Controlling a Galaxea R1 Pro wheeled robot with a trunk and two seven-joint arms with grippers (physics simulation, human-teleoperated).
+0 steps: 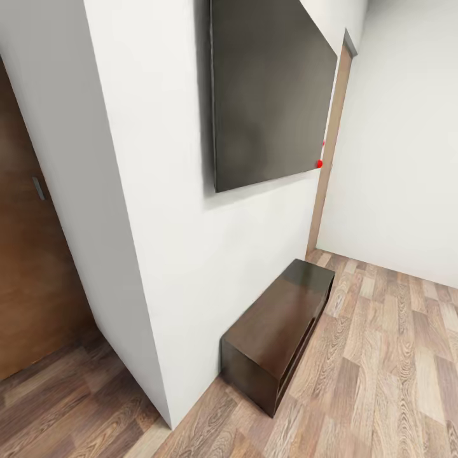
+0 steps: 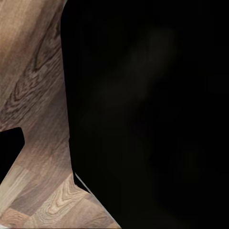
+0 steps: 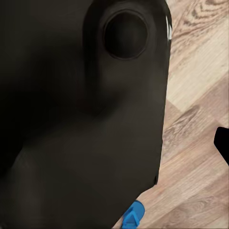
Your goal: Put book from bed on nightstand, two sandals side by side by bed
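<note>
A bit of a bright blue sandal [image 3: 132, 215] peeks out past the edge of a black part of my own body [image 3: 81, 119], over the wood-plank floor [image 3: 195, 124]; I cannot tell whether it lies on the floor or is held. A black tip [image 3: 222, 143] at the edge of the right wrist view and another [image 2: 9, 145] in the left wrist view may be fingers. The book, the bed and the nightstand are out of view.
In the head view a white wall corner [image 1: 127, 254] juts toward me. A dark flat panel [image 1: 267, 95] hangs on that wall above a long open-fronted dark low cabinet [image 1: 273, 324]. A brown door [image 1: 32, 267] stands at left; wood-plank floor [image 1: 381, 369] stretches right.
</note>
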